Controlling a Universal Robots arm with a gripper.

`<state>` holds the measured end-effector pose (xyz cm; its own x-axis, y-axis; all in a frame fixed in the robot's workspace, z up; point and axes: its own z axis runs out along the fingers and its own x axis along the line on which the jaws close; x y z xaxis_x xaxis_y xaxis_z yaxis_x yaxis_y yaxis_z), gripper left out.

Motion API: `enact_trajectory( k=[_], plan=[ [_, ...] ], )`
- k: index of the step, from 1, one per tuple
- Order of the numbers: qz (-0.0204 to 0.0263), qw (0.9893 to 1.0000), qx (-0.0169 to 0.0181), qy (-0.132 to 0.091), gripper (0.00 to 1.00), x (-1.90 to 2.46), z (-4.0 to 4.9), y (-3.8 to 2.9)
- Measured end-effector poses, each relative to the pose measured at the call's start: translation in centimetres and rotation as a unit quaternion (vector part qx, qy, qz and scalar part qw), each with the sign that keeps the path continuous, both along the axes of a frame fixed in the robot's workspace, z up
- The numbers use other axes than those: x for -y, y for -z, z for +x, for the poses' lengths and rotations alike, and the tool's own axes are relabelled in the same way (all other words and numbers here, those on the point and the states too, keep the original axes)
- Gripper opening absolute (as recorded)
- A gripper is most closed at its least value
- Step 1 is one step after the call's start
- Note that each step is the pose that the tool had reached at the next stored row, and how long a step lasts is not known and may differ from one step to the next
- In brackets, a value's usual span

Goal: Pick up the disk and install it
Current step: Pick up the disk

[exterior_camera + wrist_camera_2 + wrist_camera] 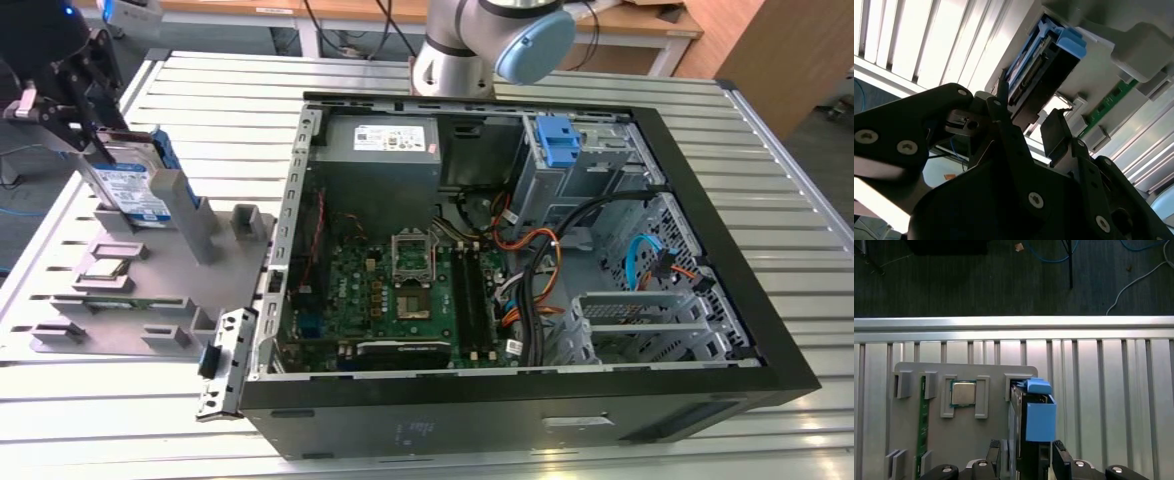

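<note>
In the exterior view, the gripper (104, 140) hangs in the upper part at the exterior view's left, right over the disk (134, 190); the disk stands on edge in a slot of the grey fixture (147, 290) on the slatted desk (134, 440), well apart from the open computer case (747, 300) in the middle of the frame; a blue bracket (558, 140) sits near the case's far wall; judged from this, the pick is only at its start, with the disk not lifted and the install not begun.

In the second wrist view, the gripper (1029, 107) shows two black fingers (1056, 130) set apart, with the blue-railed end of the disk (1041, 65) just past them; a firm hold cannot be confirmed.

In the first wrist view, the gripper (1027, 446) straddles the disk (1036, 420), one finger on each flank, apart and not visibly clamped; a processor chip (963, 392) and a green memory stick (923, 425) rest in the fixture (979, 440) beside it; the fingers are cut off at the frame's edge, so contact with the rails is hard to judge.
</note>
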<state>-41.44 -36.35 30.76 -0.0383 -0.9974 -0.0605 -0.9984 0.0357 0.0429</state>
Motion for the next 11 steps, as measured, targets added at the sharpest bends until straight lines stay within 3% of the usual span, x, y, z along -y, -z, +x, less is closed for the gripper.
enact_trajectory(
  k=[11],
  plan=[
    [0.0000,1.0000,0.0001,0.000,0.53,0.00,0.00,0.70]
  ],
)
